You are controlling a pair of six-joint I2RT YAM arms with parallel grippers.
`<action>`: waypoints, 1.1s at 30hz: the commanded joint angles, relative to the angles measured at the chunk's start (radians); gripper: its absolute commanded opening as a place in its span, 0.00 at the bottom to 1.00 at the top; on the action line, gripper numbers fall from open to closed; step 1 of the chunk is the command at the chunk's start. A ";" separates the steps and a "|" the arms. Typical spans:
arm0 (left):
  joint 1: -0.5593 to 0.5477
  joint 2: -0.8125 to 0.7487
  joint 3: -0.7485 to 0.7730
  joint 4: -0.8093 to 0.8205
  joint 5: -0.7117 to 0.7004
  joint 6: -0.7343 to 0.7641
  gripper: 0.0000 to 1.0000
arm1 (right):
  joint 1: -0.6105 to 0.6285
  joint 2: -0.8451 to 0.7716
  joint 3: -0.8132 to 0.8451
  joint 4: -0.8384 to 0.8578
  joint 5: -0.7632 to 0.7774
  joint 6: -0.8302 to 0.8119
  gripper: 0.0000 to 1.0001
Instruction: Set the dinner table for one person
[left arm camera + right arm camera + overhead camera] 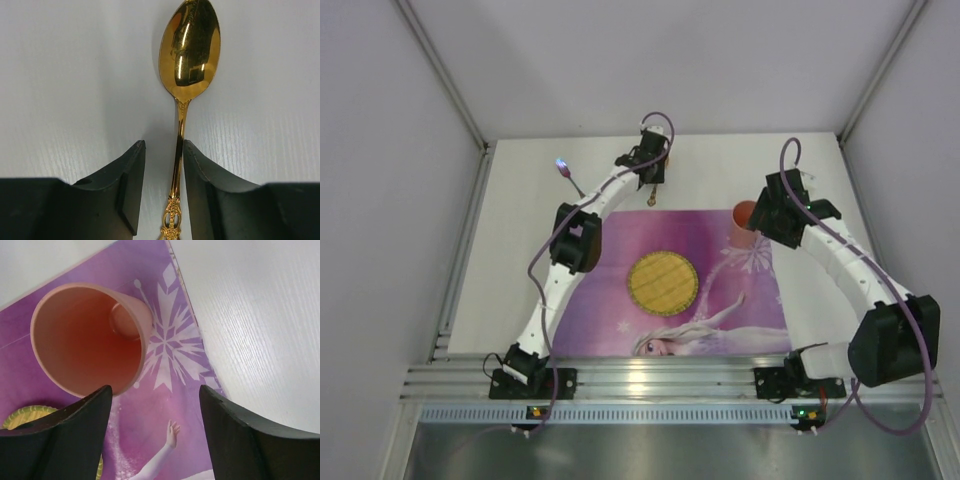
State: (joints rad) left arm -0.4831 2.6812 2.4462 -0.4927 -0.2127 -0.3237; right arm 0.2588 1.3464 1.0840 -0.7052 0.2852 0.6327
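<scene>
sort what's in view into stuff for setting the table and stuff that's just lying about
For the job: gold spoon, small shiny utensil, pink cup, yellow plate, placemat, dinner table, left claw, right claw.

Just there: enclosure walls.

Spoon [189,50] – glossy gold metal; dinner table [75,75] – matte white

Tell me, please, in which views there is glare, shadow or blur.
Top external: soft overall, with a bright glare patch on the small shiny utensil. Left wrist: sharp, with white streaks of reflected light on the bowl of the gold spoon and a soft shadow at its left. Right wrist: the cup is evenly lit, without glare; the right gripper shows only as dark shapes.
</scene>
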 commanded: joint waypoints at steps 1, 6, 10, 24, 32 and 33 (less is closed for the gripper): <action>-0.026 0.034 0.013 -0.096 -0.034 0.061 0.41 | -0.032 -0.049 0.059 -0.068 -0.017 0.016 0.72; -0.046 0.003 -0.087 -0.115 -0.060 0.101 0.24 | -0.069 -0.079 0.082 -0.117 -0.044 0.018 0.72; -0.048 0.008 -0.104 -0.216 -0.120 0.084 0.16 | -0.082 -0.107 0.082 -0.145 -0.049 0.005 0.72; 0.021 -0.036 -0.152 -0.166 0.083 -0.038 0.00 | -0.101 -0.188 0.116 -0.155 -0.106 -0.051 0.80; 0.075 -0.309 -0.305 0.048 0.280 -0.179 0.00 | -0.096 -0.263 0.204 -0.117 -0.141 -0.091 1.00; 0.078 -0.335 -0.334 0.060 0.291 -0.196 0.00 | -0.093 -0.263 0.215 -0.114 -0.165 -0.093 1.00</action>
State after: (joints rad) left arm -0.4068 2.4832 2.1426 -0.4713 -0.0265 -0.4435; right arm 0.1715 1.1118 1.2259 -0.8593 0.1658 0.5716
